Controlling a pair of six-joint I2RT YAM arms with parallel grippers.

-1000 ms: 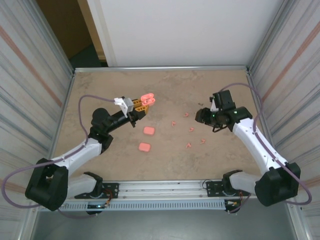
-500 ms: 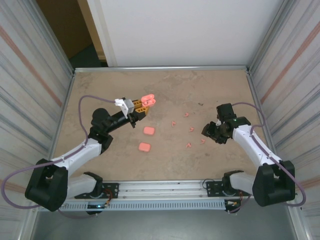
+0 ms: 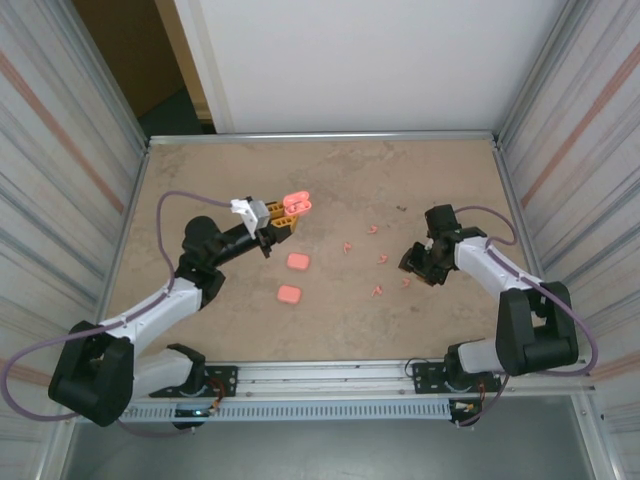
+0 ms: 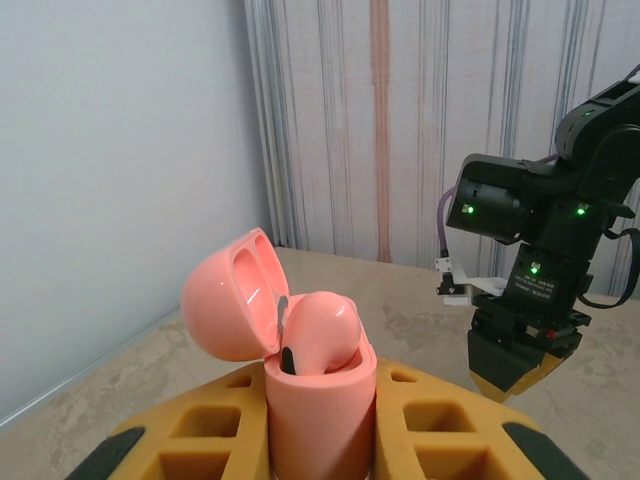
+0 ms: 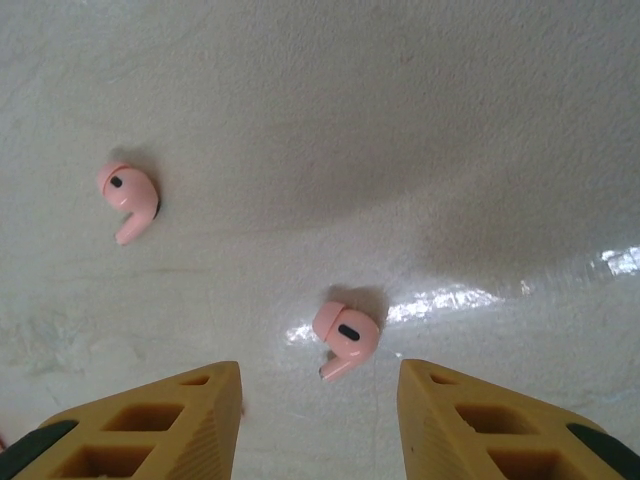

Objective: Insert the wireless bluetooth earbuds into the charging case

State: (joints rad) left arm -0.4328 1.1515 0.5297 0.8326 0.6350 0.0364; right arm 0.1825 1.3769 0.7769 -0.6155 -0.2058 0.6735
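"Earbuds first, the tiny salmon-pink stemmed plastic pieces [image 3: 383,259]: where are they?"

"Loose on the mottled beige table [image 3: 200,170], scattered between the two arms. From the right wrist, the nearer earbud [image 5: 347,335] lies flat just ahead of the right gripper [image 5: 318,385], with its head to the upper right and its stem slanting to the lower left. The farther earbud [image 5: 130,198] lies off to the left, head at top, stem pointing down the picture."

"Is that gripper on either?"

"No. Its yellow fingers [image 5: 160,420] stand apart and hold nothing; the nearer earbud is in line with the gap."

"And the left gripper [image 4: 320,445]?"

"Clamped tight on the rounded pink plastic charging case [image 4: 320,410], held upright off the table with its hinged lid [image 4: 232,295] swung open to the left. A seated earbud [image 4: 325,330] sits in it, rounded head up, long axis upright. Two closed pink cases [image 3: 298,261] lie on the table nearby."
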